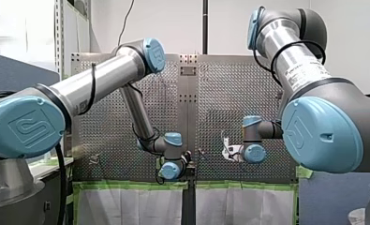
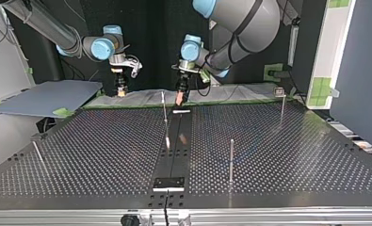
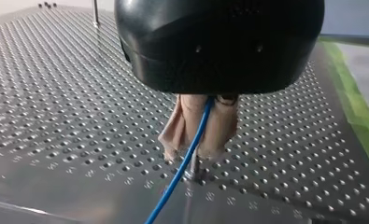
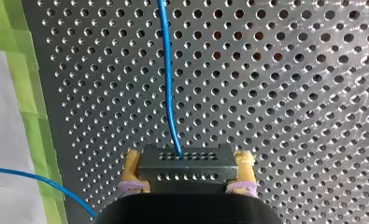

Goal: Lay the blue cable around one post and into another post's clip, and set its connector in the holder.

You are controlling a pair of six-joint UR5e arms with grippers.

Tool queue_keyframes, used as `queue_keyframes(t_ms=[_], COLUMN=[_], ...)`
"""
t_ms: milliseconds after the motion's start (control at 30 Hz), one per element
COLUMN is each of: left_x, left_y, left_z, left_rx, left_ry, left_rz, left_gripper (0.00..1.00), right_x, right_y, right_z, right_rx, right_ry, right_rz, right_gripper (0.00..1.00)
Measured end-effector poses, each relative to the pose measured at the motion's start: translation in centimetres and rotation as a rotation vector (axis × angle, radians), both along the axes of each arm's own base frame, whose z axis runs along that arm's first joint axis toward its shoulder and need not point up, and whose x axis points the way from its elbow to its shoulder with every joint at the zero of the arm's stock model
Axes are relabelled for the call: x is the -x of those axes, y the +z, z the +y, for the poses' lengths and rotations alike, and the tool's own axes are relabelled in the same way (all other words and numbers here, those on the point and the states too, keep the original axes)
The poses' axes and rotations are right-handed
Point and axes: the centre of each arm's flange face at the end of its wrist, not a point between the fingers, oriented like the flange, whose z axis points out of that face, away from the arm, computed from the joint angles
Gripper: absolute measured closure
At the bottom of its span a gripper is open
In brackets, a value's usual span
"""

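In the left wrist view my left gripper (image 3: 195, 150) has its beige pads shut on the blue cable (image 3: 182, 165), which runs out from between them low over the perforated table. A thin post (image 3: 191, 171) stands just under the fingertips. In the right wrist view my right gripper (image 4: 189, 158) holds the black connector (image 4: 184, 169) between its yellow pads, and the blue cable (image 4: 169, 84) leads straight ahead from it. In the top view my left gripper (image 2: 181, 97) hangs over the centre strip, and my right gripper (image 2: 121, 88) is at the far edge, further left.
Several thin posts stand on the table: one (image 2: 164, 107) beside my left gripper, one (image 2: 231, 157) nearer the camera, one (image 2: 282, 106) far right and one (image 2: 36, 153) at the left. A black holder (image 2: 169, 182) sits on the centre strip's near end. Green tape (image 4: 30, 93) lines the table edge.
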Motion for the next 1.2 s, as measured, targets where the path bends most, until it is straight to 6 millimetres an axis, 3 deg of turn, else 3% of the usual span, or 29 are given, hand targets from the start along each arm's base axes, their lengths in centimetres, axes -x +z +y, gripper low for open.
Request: queue_keyframes(t_ms=[1200], left_x=[-3.3], left_y=[1.0], left_z=[0.1], left_rx=[0.02], left_ry=[-0.023], left_rz=[-0.024], left_gripper=[1.0], right_x=[3.0], right_y=[0.2], right_z=[-3.1], right_rx=[0.022], right_ry=[-0.046], right_rz=[-0.002], right_gripper=[1.0])
